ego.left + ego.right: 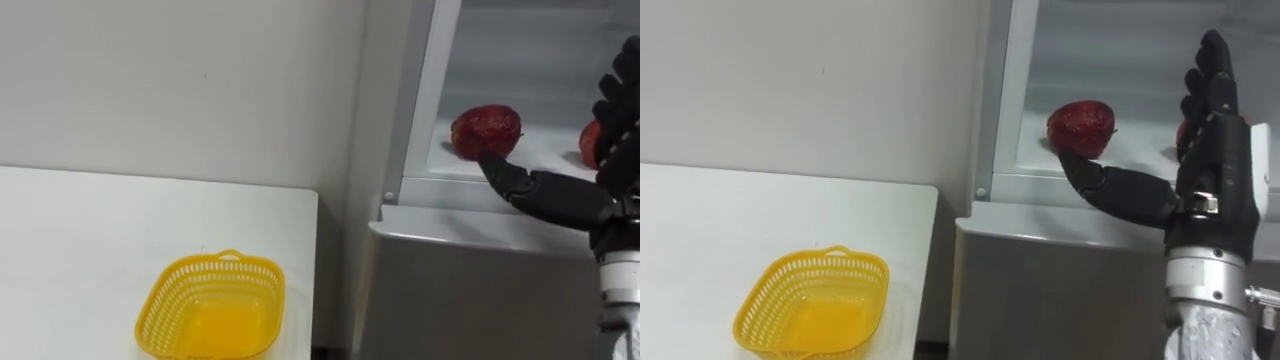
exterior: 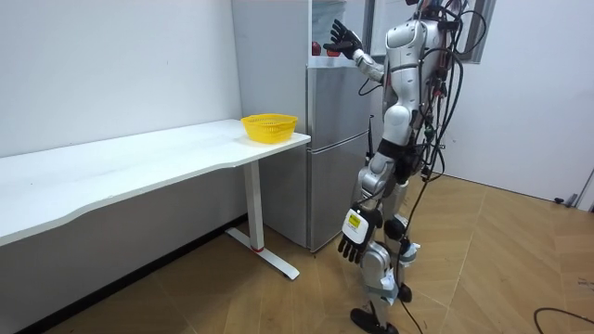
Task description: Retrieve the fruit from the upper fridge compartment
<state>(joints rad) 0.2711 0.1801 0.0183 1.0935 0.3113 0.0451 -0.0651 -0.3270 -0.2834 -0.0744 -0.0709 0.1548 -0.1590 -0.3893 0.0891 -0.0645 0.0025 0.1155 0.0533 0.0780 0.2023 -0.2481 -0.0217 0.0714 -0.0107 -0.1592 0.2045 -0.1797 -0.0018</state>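
Note:
A dark red apple [image 1: 486, 131] sits on the white shelf [image 1: 540, 158] of the open upper fridge, near its left wall. My right hand [image 1: 1225, 185] is raised just right of the apple and is open. Its fingers point straight up and its thumb [image 1: 1110, 187] stretches left, with the tip at the apple's lower edge. A second red fruit [image 1: 590, 142] lies farther right on the shelf, partly hidden behind the fingers. In the room view I stand upright facing the fridge [image 2: 339, 139], and my left hand [image 2: 353, 243] hangs relaxed beside my thigh.
A yellow plastic basket [image 1: 212, 307] stands empty on the white table [image 1: 80, 240], near the table's right end next to the fridge. The shut grey lower fridge door [image 1: 470, 290] is below the shelf. The wall runs behind the table.

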